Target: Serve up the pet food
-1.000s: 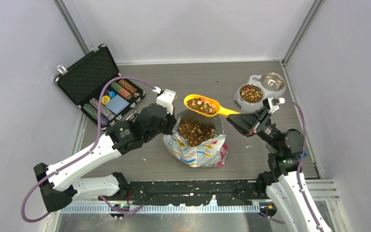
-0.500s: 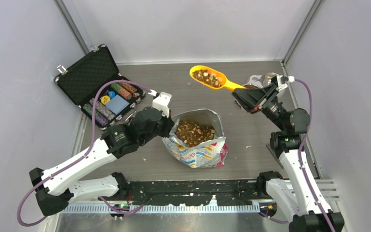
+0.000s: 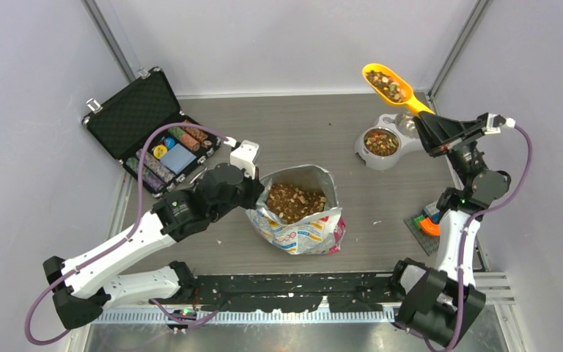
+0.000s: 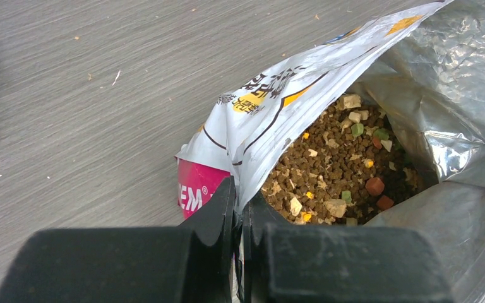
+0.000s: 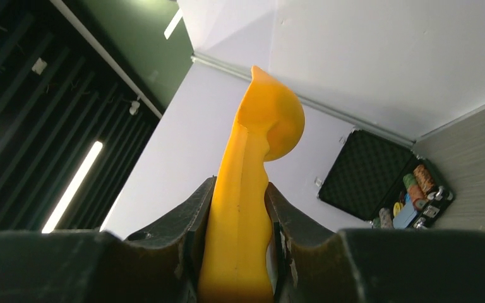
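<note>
**Loaded scoop held high near the double bowl**

The right tool (image 3: 427,129) pinches the handle of a yellow scoop (image 3: 399,92), one finger on each side of it, as the right wrist view shows close up (image 5: 240,208). The scoop angles up and away from the tool. Its cup holds a heap of pet food (image 3: 388,82) that sits just beyond the fingertips, at the far end of the handle. In the top view the cup shows in front of the back wall, past the far rim of the double bowl (image 3: 381,160).

The left well of that bowl also holds pet food. The right well is mostly hidden behind the handle and the tool.

Most of the pet food lies in the open foil bag (image 3: 302,229) standing mid-worktop (image 3: 300,121). The left tool (image 3: 255,195) is pressed together on the near left edge of the bag's mouth, with the foil caught between its fingers (image 4: 221,208). The food lies just inside that edge, right beside the fingertips.

An open black case (image 3: 128,110) holding poker chips (image 3: 190,136) rests at the far left of the worktop, well apart from both tools.
</note>
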